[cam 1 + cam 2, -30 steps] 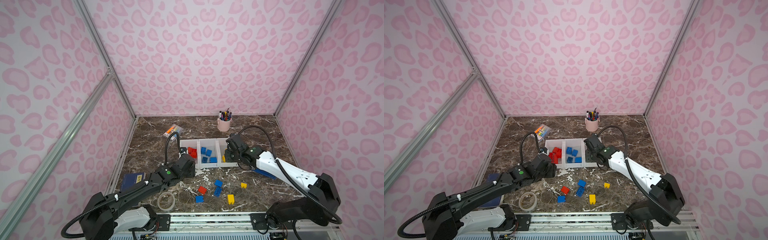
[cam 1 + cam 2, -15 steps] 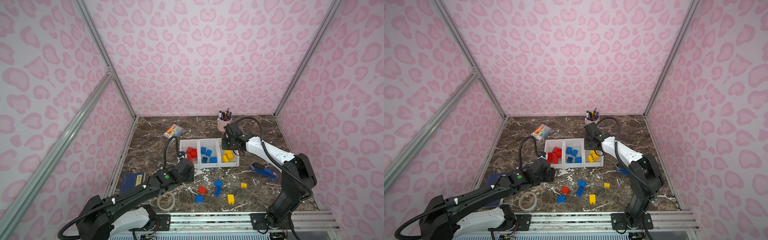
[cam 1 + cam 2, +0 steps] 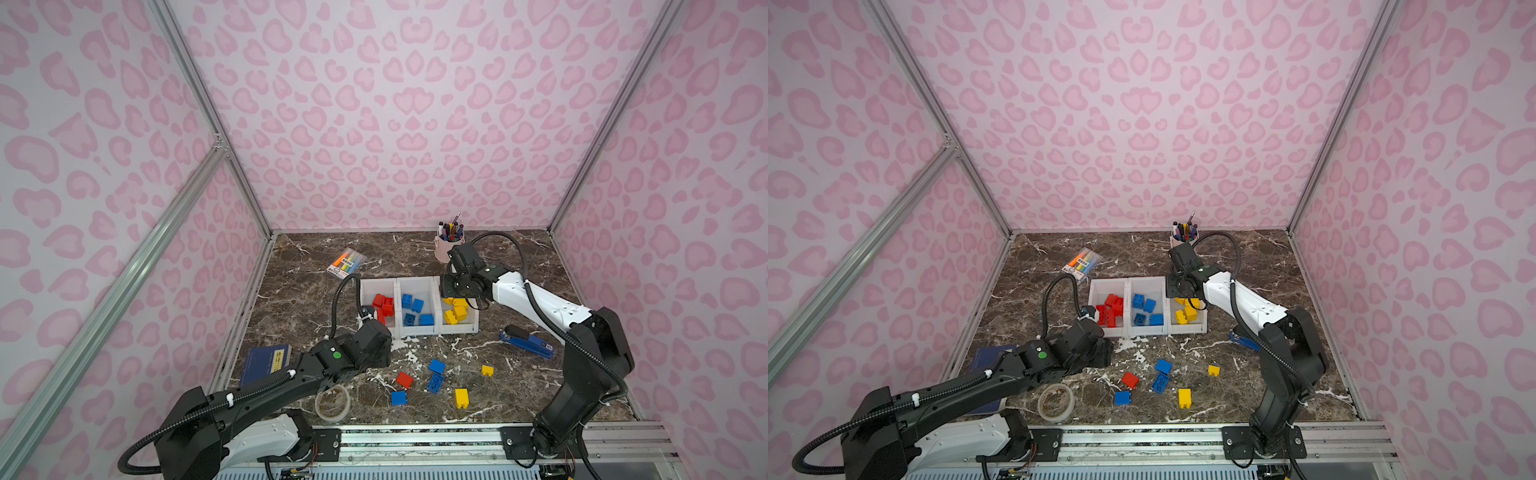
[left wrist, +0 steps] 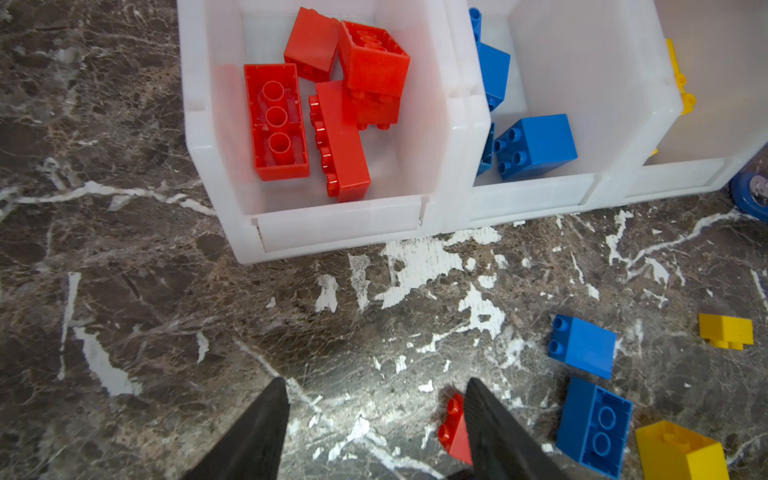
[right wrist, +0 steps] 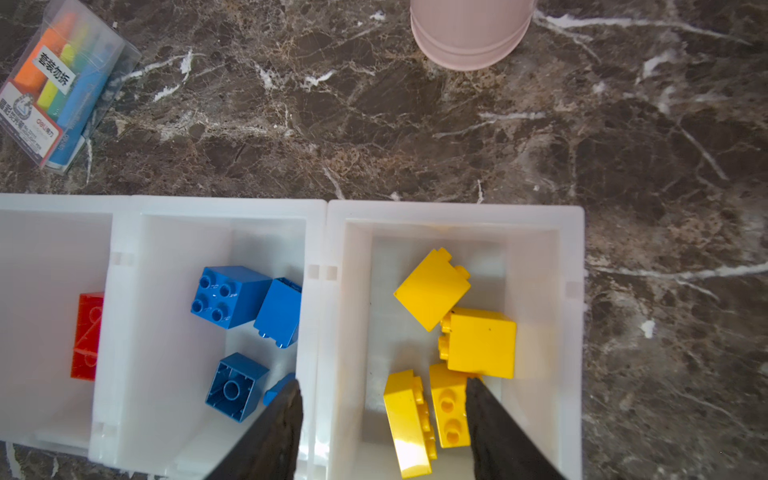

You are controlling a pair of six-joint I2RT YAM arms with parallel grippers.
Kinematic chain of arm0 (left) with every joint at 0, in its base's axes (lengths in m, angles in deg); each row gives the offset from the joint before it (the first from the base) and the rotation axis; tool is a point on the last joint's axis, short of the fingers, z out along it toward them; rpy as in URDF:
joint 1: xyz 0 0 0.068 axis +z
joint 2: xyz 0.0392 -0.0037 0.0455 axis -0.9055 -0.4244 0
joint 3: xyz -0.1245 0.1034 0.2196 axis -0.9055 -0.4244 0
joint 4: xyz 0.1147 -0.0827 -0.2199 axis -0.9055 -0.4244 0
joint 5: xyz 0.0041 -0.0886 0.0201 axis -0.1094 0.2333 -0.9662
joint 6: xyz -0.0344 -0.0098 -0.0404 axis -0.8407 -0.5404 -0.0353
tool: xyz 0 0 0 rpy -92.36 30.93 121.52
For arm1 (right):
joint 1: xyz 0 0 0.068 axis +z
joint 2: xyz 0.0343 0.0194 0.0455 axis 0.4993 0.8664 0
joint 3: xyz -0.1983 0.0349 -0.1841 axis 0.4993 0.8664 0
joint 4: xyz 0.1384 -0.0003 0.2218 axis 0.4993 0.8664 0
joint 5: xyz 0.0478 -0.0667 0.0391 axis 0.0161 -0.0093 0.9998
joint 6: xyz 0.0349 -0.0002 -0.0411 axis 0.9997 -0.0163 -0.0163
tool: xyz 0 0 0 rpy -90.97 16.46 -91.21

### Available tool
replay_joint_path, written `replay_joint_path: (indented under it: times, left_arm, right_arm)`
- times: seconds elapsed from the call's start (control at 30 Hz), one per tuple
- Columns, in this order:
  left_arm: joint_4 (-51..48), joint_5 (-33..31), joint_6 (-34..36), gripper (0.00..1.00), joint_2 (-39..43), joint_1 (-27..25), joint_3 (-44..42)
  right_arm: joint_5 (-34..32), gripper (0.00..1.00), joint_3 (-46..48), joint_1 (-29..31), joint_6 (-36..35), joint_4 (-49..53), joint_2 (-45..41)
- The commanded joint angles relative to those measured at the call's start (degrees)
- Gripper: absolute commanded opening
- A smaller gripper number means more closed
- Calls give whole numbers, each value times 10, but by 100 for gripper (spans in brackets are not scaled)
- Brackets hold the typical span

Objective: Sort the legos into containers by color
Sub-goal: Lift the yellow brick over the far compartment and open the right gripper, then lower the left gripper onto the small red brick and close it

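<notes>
- Left wrist view: the left gripper (image 4: 376,382) is wide open, empty, above the table (image 4: 124,291); a small red lego (image 4: 453,432) lies just beside one finger
- Two oblong red legos (image 4: 276,120) lie front-to-back in the end container (image 4: 340,228)
- The right wrist view shows the right gripper (image 5: 382,382) open, empty, over yellow legos (image 5: 478,343)
- Six loose legos (image 3: 435,382) near the table's front edge

Legos (image 3: 436,382) partly sorted into containers (image 3: 417,331)

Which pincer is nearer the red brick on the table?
Left. The left pincer hovers just beside the red brick; the right pincer hangs over the bin of yellow bricks.
</notes>
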Motion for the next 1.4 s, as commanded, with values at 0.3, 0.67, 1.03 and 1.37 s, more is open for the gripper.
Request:
replay_joint_path:
  times: [0.3,0.67,1.03,1.37]
  left_arm:
    - [-12,2,-2,69,-4,-15,4]
    - [-13,5,22,69,-9,-49,1]
    - [-1,33,93,70,-87,-114,32]
    - [16,40,109,71,-152,-152,52]
  right_arm:
    - [0,64,37,0,5,3,-50]
    - [4,64,88,0,17,-5,-100]
    - [0,65,109,0,22,-5,-128]
    - [-3,65,120,-1,23,-2,-141]
